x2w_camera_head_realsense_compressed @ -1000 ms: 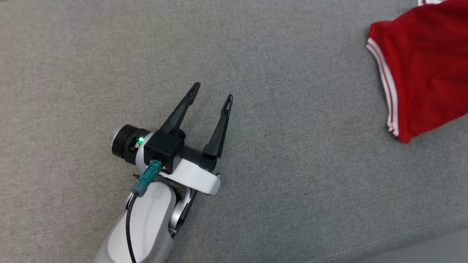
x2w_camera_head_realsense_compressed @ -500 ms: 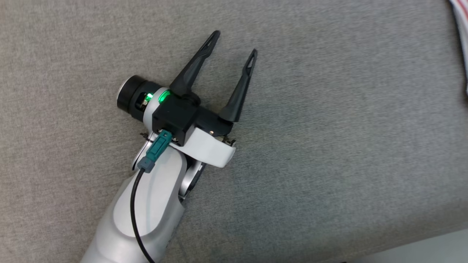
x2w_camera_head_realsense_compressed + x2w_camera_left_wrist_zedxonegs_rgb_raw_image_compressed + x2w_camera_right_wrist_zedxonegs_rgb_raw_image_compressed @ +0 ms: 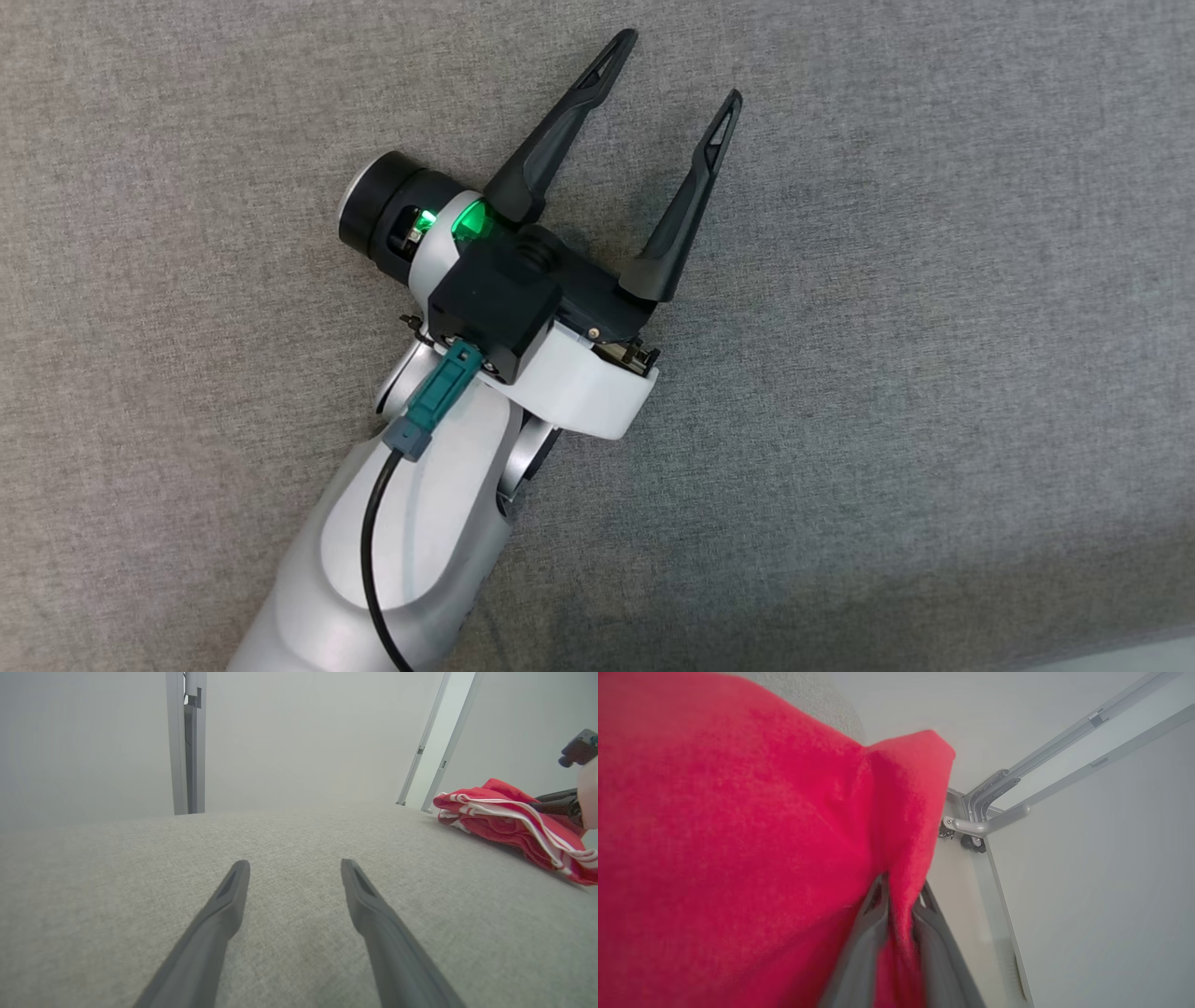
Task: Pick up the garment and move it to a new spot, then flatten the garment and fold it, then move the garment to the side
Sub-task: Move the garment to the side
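left gripper (image 3: 677, 67): jaws wide, nothing between the fingers. It lies close above the surface, fingers pointing up and to the right in the head view. Contact with the surface cannot be told.
left wrist: green light (image 3: 470, 222) lit. A teal plug (image 3: 437, 397) feeds a black cable (image 3: 372, 551) that runs down the pale forearm (image 3: 439, 523).
right gripper (image 3: 902, 884): jaws narrow, with a fold of red cloth between the two fingers and touching both.
garment (image 3: 738, 849): held at that fold. In the right wrist view it spreads from the fingers across the left and centre.
garment, left wrist view (image 3: 507, 821): a bunched red heap with white striped trim on top. It is on the surface, to the right of the left gripper and well apart from it.
heap, right end: a dark finger (image 3: 556, 802) of the right gripper meets the cloth here. Whether this end is lifted or resting cannot be told.
surface (image 3: 934, 373): grey woven fabric, flat.
background: metal posts (image 3: 187, 742) stand behind the surface's far edge against a pale wall. Grey rails (image 3: 1017, 807) show in the right wrist view.
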Robot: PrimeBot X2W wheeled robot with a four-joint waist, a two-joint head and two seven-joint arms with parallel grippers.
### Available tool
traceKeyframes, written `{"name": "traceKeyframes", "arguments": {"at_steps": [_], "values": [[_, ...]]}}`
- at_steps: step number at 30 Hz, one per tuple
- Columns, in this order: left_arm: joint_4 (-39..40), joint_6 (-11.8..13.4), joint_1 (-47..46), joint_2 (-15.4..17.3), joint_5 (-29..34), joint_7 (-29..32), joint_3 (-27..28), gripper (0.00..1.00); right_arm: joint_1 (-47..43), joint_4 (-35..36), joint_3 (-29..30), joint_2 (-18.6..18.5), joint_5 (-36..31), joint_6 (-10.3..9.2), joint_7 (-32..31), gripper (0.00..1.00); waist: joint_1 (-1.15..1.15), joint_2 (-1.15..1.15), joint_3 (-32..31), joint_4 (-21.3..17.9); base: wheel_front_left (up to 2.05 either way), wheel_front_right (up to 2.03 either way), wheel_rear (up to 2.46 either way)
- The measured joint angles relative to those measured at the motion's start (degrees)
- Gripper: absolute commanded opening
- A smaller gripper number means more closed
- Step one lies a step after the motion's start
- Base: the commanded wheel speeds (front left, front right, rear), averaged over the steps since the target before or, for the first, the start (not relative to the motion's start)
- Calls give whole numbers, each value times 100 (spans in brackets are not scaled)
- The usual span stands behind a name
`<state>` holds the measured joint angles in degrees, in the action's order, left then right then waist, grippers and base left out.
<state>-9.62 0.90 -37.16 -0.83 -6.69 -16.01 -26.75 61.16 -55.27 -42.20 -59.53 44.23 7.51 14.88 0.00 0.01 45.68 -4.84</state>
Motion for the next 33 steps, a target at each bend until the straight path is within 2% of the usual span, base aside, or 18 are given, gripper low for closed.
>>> {"name": "traceKeyframes", "arguments": {"at_steps": [1,8,16,22,33], "values": [[13,0,0,-8,14,-1,1,100,46,-35,-19,26,-31,0,2,100,0,0,12,10,0,0,0],[4,2,2,-8,11,-1,2,100,225,-105,-7,182,-314,0,4,100,0,0,-28,11,0,0,0],[-283,16,49,122,-47,18,-45,100,288,-180,20,255,-474,0,10,100,0,0,-395,-13,0,0,0],[-482,-21,537,338,-191,70,-23,100,267,-86,-67,347,-443,0,11,100,0,0,-1038,-46,0,0,0],[-365,-33,1401,361,-296,93,320,100,-62,672,-241,623,-422,0,11,100,0,-1,-2316,-80,0,0,0]]}}
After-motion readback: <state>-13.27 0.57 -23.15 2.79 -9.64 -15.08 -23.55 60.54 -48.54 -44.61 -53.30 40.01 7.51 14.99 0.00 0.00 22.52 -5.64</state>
